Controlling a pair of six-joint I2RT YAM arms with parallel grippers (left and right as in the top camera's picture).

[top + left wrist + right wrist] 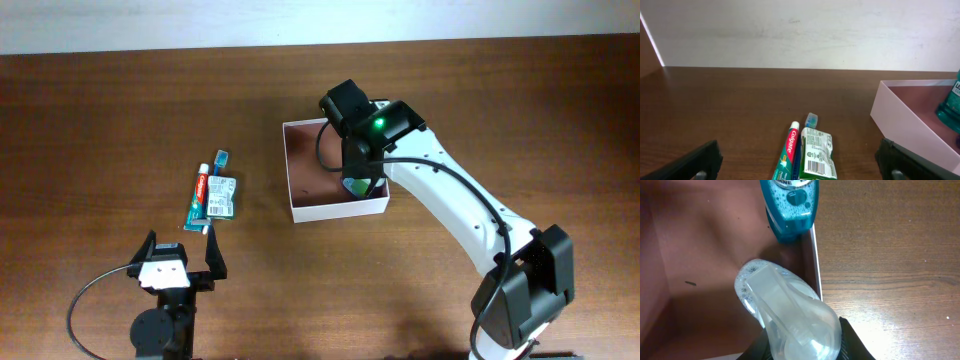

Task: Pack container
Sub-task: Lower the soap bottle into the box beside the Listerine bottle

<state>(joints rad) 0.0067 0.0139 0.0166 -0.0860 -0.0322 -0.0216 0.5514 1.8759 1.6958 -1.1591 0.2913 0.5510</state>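
Note:
The container (340,210), a white-walled box with a reddish-brown inside, sits right of centre; it also shows in the left wrist view (905,125) and the right wrist view (815,260). A teal mouthwash bottle (790,205) stands against its right wall, also seen in the left wrist view (952,107). My right gripper (358,175) is above the box, shut (800,345) on a clear plastic bottle (785,310) with foam in it, well over the box floor. My left gripper (180,252) is open and empty (800,162), just in front of the loose items.
On the table left of the box lie a Colgate toothpaste tube (200,198) (789,155), a blue toothbrush (221,157) (811,119) and a green packet (222,197) (816,152), side by side. The right arm reaches across from the front right.

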